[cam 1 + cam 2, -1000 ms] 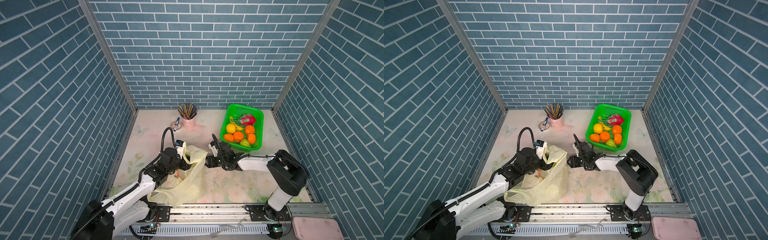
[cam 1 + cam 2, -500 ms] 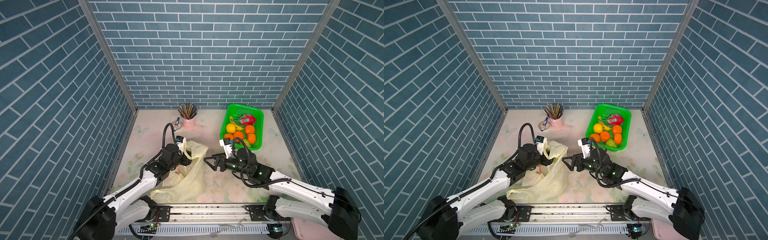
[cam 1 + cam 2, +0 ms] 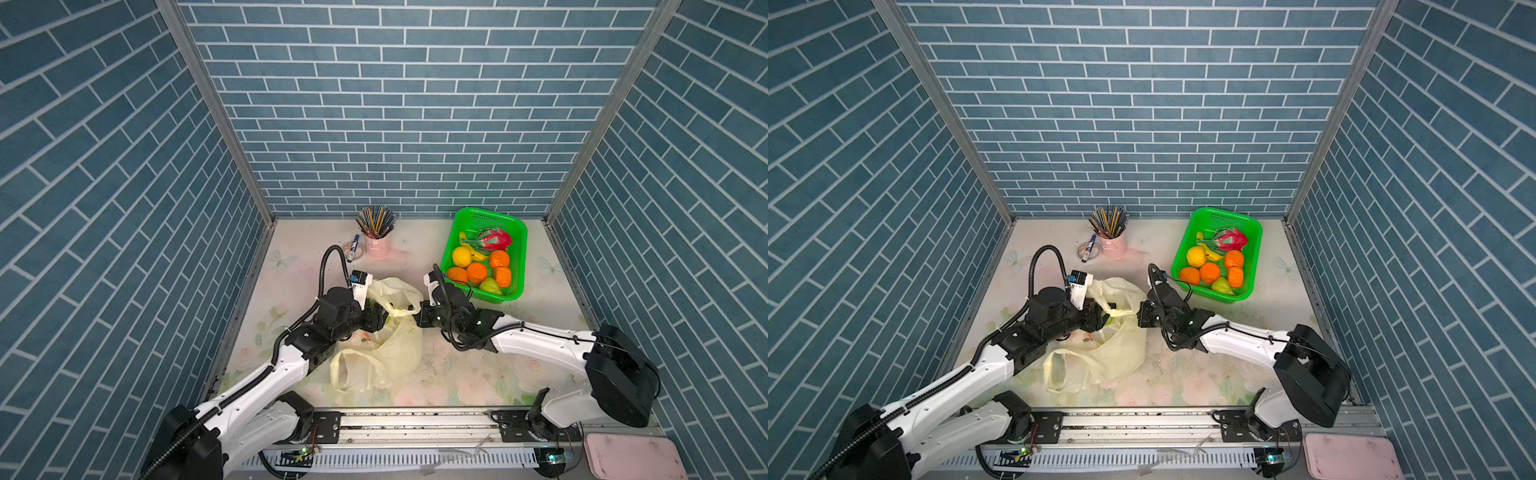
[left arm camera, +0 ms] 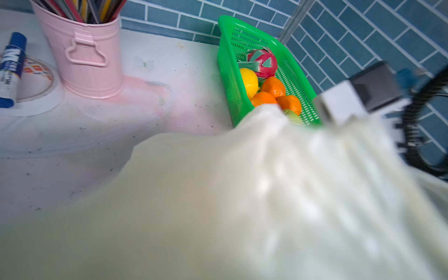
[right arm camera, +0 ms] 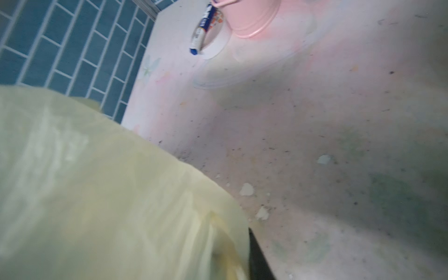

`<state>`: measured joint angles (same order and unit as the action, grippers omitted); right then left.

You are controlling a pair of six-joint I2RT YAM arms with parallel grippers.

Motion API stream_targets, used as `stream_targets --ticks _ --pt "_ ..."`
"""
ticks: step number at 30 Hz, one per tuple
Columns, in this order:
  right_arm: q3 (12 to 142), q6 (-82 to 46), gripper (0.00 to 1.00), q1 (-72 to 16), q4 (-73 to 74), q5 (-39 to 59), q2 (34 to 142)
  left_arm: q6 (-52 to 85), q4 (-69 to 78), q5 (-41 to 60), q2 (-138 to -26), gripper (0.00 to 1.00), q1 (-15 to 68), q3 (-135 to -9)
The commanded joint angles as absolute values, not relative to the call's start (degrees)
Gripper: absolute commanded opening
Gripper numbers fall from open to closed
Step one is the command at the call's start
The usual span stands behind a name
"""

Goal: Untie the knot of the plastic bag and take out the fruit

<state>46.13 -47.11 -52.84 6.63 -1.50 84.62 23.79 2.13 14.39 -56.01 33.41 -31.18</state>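
The pale yellow plastic bag (image 3: 386, 353) (image 3: 1104, 353) lies slumped at the front centre of the table, its mouth lifted between both arms. My left gripper (image 3: 376, 319) (image 3: 1098, 318) sits at the bag's mouth. Bag film (image 4: 242, 206) hides its jaws in the left wrist view. My right gripper (image 3: 415, 311) (image 3: 1139, 311) is closing on a stretched strip of the bag's rim. In the right wrist view the film (image 5: 121, 206) bunches beside one dark finger (image 5: 258, 261). The knot is out of view. Fruit (image 3: 476, 272) (image 3: 1209, 272) (image 4: 271, 87) lies in the green basket (image 3: 488, 214) (image 3: 1225, 214).
A pink cup of pencils (image 3: 377, 245) (image 4: 89, 60) (image 5: 252, 21) stands at the back centre, with a blue-capped stick (image 3: 354, 247) on a tape ring (image 4: 31, 101) beside it. Brick walls close in three sides. A pink tray (image 3: 631, 455) lies off the front right corner.
My right gripper has risen from open beside the bag onto the bag's rim and is closing there. The bag's mouth is now stretched between both grippers. The left arm has barely moved.
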Motion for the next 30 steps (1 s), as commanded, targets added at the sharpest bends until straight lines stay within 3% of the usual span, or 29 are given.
stream_targets --ticks 1,8,9,11,12,15,20,24,30 --pt "45.3 -45.0 0.13 -50.8 4.7 -4.4 87.7 25.6 3.3 20.0 -54.9 0.41 33.2 -32.3" --pt "47.6 -45.0 0.13 -49.8 1.8 -2.6 95.4 27.6 8.1 26.7 -54.5 0.49 33.2 -31.0" --pt "48.2 -44.8 0.20 -49.8 1.0 -1.7 95.6 27.7 8.1 25.8 -54.5 0.49 33.1 -30.7" --pt "48.0 -43.9 0.57 -50.6 0.0 -0.9 94.3 27.8 6.4 21.5 -55.0 0.49 33.1 -31.0" --pt "47.0 -43.9 0.67 -51.4 0.0 -1.6 92.4 27.8 5.5 20.0 -55.4 0.49 33.1 -31.4" --pt "41.7 -44.1 0.82 -54.5 1.0 -4.8 82.4 27.9 4.3 16.9 -57.1 0.48 33.0 -33.1" --pt "38.6 -44.8 0.84 -56.4 -1.9 -5.0 66.7 28.0 4.7 13.1 -58.6 0.47 33.0 -34.2" --pt "42.0 -45.5 0.83 -57.9 -6.2 -5.4 60.8 28.2 5.2 12.1 -59.0 0.47 33.1 -34.6" --pt "45.0 -46.4 0.64 -63.7 0.0 -4.3 59.4 30.3 4.7 12.2 -60.3 0.45 33.1 -35.8"
